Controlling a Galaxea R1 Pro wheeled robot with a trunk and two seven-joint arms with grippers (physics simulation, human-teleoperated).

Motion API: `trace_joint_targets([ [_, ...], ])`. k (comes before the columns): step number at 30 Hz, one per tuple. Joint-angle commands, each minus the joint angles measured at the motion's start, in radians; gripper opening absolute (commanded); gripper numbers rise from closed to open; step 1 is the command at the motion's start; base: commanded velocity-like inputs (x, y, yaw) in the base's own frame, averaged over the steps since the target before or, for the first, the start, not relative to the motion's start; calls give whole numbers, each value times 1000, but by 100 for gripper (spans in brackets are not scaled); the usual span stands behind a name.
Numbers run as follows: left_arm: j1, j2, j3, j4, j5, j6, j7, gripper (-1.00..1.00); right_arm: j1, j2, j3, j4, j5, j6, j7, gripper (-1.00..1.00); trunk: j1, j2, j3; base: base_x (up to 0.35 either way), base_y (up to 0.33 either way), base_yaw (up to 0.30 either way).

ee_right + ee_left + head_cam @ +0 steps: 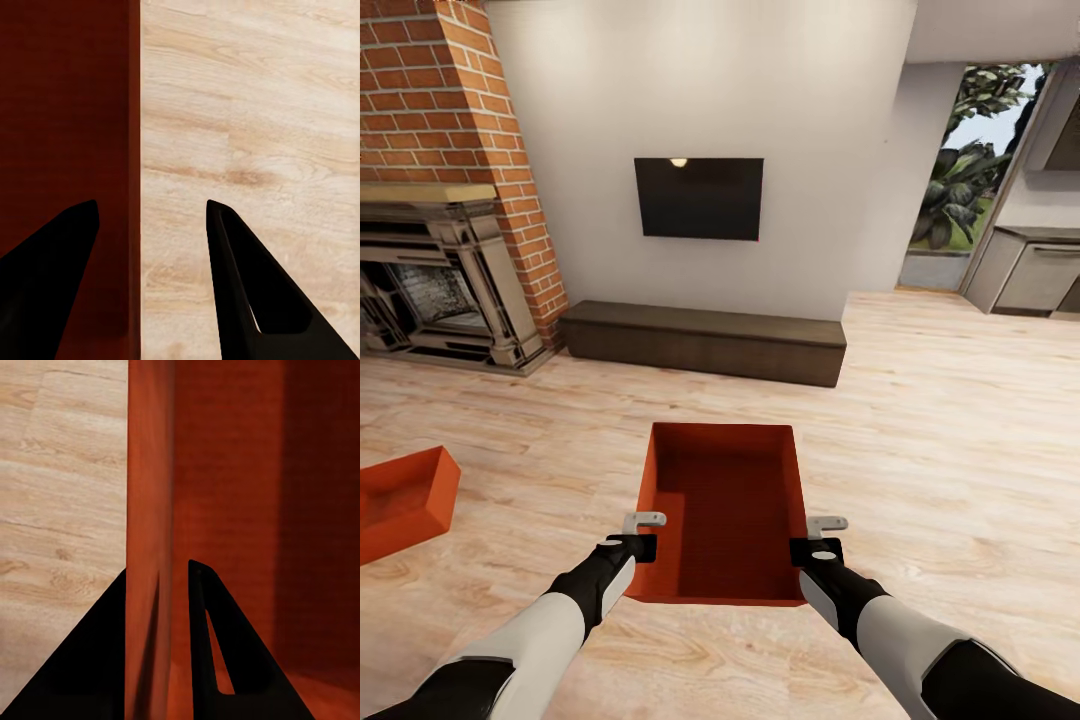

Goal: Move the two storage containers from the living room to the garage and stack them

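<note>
The storage container (725, 510), an orange-red rectangular open-top bin with thin, plain walls and a faintly ribbed inside, sits in front of the robot over the light wood plank floor (920, 420) of the living room; whether it rests on the planks or is lifted cannot be told. The left gripper (643, 534) straddles its left wall, one dark, wedge-shaped finger (225, 660) inside the bin and the other outside, both pressed close against the thin wall (150, 547). The right gripper (818, 537) straddles the right wall (133, 150) with its fingers spread wide, a clear gap on the floor side. A second storage container (405, 500) of the same shape lies on the planks well to the left. Behind stand a rough brick fireplace (450, 200), a long, low dark wooden bench (705, 340) and a flat black wall TV (699, 198).
</note>
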Motion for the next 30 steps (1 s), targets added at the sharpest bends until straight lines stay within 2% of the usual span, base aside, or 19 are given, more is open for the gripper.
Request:
trace_joint_targets([
  [1, 0, 0, 10, -1, -8, 8, 9, -100, -1, 0, -27, -6, 6, 5, 38, -100, 0, -1, 0, 0, 0, 0],
  [30, 0, 0, 10, -1, -8, 8, 9, -100, -1, 0, -26, -6, 6, 5, 38, -100, 0, -1, 45, 0, 0, 0],
])
